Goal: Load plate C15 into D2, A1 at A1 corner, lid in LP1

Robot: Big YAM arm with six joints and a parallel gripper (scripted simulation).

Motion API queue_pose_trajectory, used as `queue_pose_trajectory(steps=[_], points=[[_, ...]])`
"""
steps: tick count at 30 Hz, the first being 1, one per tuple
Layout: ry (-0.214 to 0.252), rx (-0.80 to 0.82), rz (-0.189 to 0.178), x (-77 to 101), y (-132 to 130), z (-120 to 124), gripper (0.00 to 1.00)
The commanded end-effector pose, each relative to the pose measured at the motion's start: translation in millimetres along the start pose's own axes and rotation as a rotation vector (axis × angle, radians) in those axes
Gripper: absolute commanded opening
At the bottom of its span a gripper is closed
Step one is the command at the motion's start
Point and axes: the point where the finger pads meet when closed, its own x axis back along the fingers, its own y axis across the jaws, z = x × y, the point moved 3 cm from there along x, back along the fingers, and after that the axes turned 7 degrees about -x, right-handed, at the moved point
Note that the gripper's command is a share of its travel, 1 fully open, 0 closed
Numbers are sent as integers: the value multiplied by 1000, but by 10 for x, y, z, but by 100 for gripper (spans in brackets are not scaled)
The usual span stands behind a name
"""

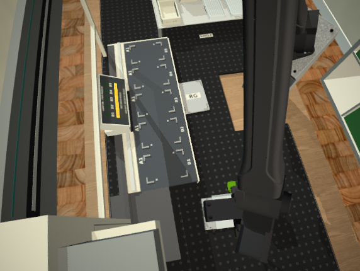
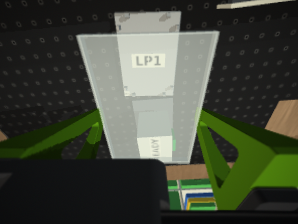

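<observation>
Lid (image 2: 150, 95) in claw (image 2: 150, 135), above lid park LP1 (image 2: 148, 35)

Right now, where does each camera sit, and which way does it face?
Top: high above the bench, facing down on the deck, RG and shelf; the dark arm crosses the picture.
Wrist: on the arm's end, facing along the green fingers at the clear lid they hold, with LP1 beyond.
Both show LP1 and the gripper.

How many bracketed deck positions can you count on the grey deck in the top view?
5, in one row along the deck: D1 nearest the picture's bottom, then D2, D3, D4, and D5 at the top. None is hidden.
</observation>
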Motion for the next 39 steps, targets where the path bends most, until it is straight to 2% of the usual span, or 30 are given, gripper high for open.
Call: queue_pose_trajectory(steps=[1, 7, 8, 10, 24, 25, 27, 39], points=[[-3, 12, -6, -71, -9, 2, 0], [-6, 8, -4, -145, -18, -19, 0], [-10, 4, -40, -25, 60, -41, 0], [-5, 8, -4, -195, -17, -20, 0], [-14, -1, -25, -361, 114, -86, 0], [-21, -7, -66, -226, 227, -128, 0], [-14, -2, -30, -403, 147, -95, 0], [-15, -1, -28, -613, 153, -106, 0]])
